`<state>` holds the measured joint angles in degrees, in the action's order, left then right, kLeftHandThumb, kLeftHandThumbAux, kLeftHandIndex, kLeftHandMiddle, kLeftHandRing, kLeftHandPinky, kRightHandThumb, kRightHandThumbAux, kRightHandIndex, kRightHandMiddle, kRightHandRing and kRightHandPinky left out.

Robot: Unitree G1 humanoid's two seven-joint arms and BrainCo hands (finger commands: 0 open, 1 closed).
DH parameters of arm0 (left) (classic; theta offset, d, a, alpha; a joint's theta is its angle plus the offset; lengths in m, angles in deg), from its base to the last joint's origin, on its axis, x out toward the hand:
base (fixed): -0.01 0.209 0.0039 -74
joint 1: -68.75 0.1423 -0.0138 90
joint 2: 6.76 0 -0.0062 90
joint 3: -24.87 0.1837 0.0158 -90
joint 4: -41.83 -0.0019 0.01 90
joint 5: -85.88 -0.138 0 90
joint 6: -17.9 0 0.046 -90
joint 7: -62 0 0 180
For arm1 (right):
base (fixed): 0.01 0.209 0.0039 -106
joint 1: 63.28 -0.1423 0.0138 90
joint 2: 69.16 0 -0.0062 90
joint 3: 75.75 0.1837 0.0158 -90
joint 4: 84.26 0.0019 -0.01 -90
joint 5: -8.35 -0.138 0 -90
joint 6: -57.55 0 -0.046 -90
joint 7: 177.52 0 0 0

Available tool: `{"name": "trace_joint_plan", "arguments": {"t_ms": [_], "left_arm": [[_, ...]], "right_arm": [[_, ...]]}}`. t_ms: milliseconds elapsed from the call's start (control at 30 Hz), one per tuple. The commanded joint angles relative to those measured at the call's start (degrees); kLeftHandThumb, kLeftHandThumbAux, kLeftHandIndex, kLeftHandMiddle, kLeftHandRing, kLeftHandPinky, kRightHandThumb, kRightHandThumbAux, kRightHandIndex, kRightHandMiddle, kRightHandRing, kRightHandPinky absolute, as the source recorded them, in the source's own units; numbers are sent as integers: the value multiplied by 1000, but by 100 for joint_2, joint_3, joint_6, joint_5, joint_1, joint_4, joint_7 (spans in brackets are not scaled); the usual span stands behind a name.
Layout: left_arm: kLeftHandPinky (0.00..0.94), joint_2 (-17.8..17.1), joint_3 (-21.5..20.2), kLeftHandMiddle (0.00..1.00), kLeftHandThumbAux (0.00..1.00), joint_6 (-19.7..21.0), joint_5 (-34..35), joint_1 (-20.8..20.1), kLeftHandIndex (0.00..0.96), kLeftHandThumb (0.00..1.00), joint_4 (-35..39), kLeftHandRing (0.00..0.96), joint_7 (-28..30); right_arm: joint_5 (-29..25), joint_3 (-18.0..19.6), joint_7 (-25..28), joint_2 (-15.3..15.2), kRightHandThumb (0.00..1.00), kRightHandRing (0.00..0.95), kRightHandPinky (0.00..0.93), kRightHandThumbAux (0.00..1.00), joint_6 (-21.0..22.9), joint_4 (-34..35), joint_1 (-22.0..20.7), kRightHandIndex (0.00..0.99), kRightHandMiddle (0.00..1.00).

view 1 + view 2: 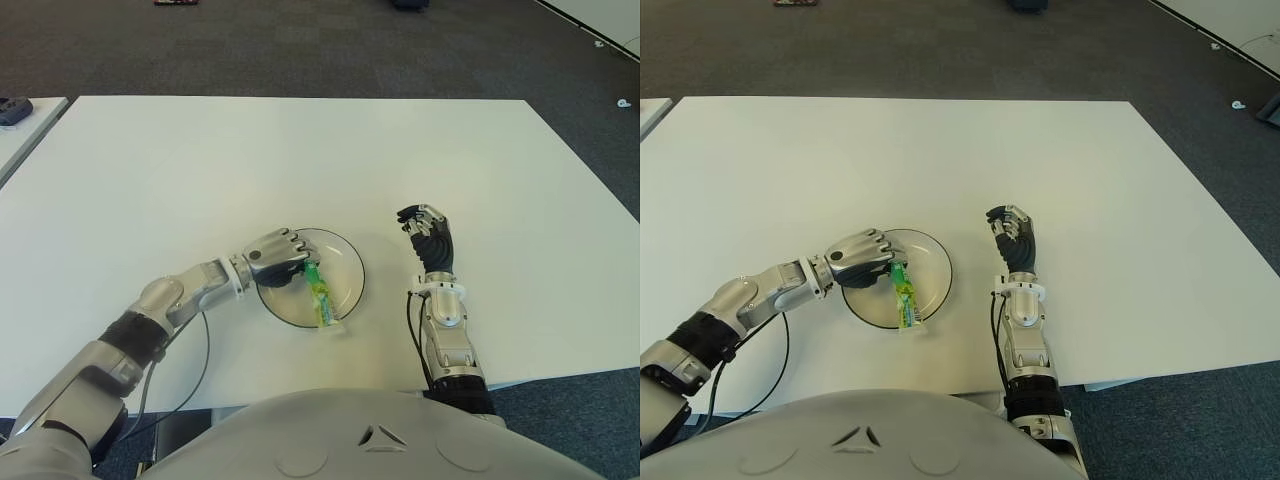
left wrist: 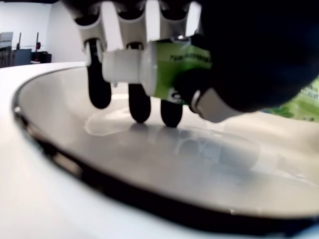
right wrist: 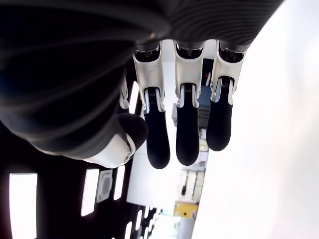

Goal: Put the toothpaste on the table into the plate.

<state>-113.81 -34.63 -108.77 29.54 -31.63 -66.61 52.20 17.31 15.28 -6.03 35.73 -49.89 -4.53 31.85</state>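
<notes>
A green toothpaste tube (image 1: 318,292) with a white cap (image 2: 119,65) is held in my left hand (image 1: 275,255), which is shut on its cap end over the dark-rimmed round plate (image 1: 350,262). The tube's far end reaches past the plate's near rim toward the table edge. In the left wrist view the fingers (image 2: 138,102) curl around the tube (image 2: 174,67) just above the plate's surface (image 2: 149,164). My right hand (image 1: 428,232) shows to the right of the plate, fingers relaxed and holding nothing.
The white table (image 1: 200,170) stretches wide behind and to both sides of the plate. A second white surface (image 1: 20,130) with a dark object stands at the far left. Dark carpet (image 1: 300,50) lies beyond the table.
</notes>
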Motion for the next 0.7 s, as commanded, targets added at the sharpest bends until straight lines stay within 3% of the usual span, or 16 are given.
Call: {"name": "trace_joint_plan", "arguments": {"t_ms": [33, 200, 267, 333, 367, 467, 500, 633, 700], "left_arm": [[878, -46, 184, 842, 713, 208, -355, 43, 433, 709, -182, 869, -179], [792, 28, 169, 783, 712, 278, -276, 118, 433, 701, -231, 797, -582], [707, 74, 123, 723, 713, 295, -129, 181, 430, 693, -217, 728, -651], [602, 102, 88, 585, 714, 331, -6, 225, 424, 687, -173, 599, -629], [516, 110, 77, 483, 668, 351, 38, 240, 355, 502, -152, 500, -611], [377, 132, 40, 330, 591, 436, 128, 269, 228, 266, -66, 356, -552], [285, 146, 15, 235, 531, 518, 110, 290, 141, 166, 0, 269, -581], [112, 193, -87, 66, 489, 791, 0, 437, 38, 150, 184, 83, -844], [70, 201, -93, 33, 481, 853, -20, 466, 19, 144, 213, 42, -911]], "right_arm": [[-1, -10, -7, -2, 705, 436, 449, 733, 74, 38, 30, 428, 465], [-4, -9, -7, -3, 705, 441, 460, 733, 62, 38, 30, 428, 467], [-6, -8, -5, -4, 705, 447, 471, 733, 57, 36, 29, 429, 470], [-10, -7, -1, -5, 705, 450, 475, 733, 59, 33, 26, 429, 472], [-11, -7, 1, -6, 706, 452, 474, 733, 61, 31, 25, 429, 473], [-13, -8, 3, -6, 706, 453, 467, 733, 68, 30, 21, 429, 473], [-9, -8, -3, -4, 706, 451, 457, 733, 76, 30, 18, 429, 473], [22, -11, -26, -3, 706, 444, 451, 733, 100, 28, 10, 429, 467], [26, -10, -26, -5, 706, 444, 453, 733, 104, 26, 7, 429, 466]]}}
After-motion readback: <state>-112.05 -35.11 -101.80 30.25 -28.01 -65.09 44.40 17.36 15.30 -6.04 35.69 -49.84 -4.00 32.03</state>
